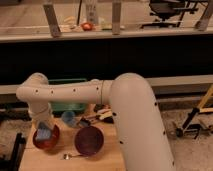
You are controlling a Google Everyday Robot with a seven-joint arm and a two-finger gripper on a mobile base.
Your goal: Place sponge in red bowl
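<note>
Where the white arm bends down at the lower left of the frame, its claw hangs directly over the red bowl, with the sponge right at its tip. Whether the claw is gripping the sponge or is parted from it cannot be told. The red bowl sits close to the left edge of the wooden tabletop, leaving only a thin strip of wood on that side and light floor beyond. To the right, the dark maroon bowl stands just beside it with a narrow gap between the rims. A light blue cup stands just above that gap, and a green bin closes off the back behind the arm. A spoon lies near the front edge below the maroon bowl. The freest wood is the strip along the bottom of the frame, since the arm's bulky elbow covers the right side. The sponge is a small, pale blue, soft-looking block, narrower than the bowl and lying within the bowl's outline against its glossy orange-red inside. Its long axis seems to run roughly left to right across the frame, slightly tilted, with its upper edge toward the claw.
</note>
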